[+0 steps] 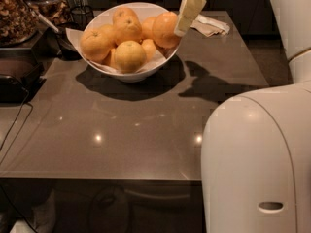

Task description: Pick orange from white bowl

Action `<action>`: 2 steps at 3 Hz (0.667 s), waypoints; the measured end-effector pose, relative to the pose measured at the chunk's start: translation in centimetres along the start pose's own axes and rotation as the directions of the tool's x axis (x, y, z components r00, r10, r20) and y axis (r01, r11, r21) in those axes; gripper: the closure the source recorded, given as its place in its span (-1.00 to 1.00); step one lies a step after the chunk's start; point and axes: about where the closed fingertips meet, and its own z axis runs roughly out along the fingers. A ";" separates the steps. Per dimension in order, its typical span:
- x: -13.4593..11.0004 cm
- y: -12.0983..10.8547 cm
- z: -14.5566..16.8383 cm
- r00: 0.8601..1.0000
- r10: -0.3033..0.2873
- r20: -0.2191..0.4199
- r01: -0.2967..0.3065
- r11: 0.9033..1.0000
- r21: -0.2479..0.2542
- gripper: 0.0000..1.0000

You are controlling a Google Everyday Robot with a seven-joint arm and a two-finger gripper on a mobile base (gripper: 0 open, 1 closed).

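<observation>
The white bowl (pixel 127 71) stands at the back of the dark table, lined with white paper and piled with several round fruits. The orange (pixel 164 29), the largest and deepest in colour, lies at the right side of the pile against the rim. A paler yellow fruit (pixel 129 55) lies at the front of the pile. My gripper (pixel 188 9), pale yellow, hangs down from the top edge just right of the orange, at the bowl's right rim and close to or touching the fruit's side. Nothing is lifted out of the bowl.
A crumpled napkin (pixel 210 26) lies behind the gripper at the back right. A dark cup with a spoon (pixel 68 43), jars of nuts (pixel 17 13) and a black appliance (pixel 17 79) with a cable crowd the left. My white body (pixel 257 164) fills the lower right.
</observation>
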 end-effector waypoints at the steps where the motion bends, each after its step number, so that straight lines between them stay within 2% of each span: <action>1: -0.4 0.1 1.1 1.000 -0.010 -0.012 0.010 1.000 -0.021 -0.62; 2: -0.6 0.2 2.0 1.000 -0.013 -0.023 0.012 0.999 -0.037 -0.56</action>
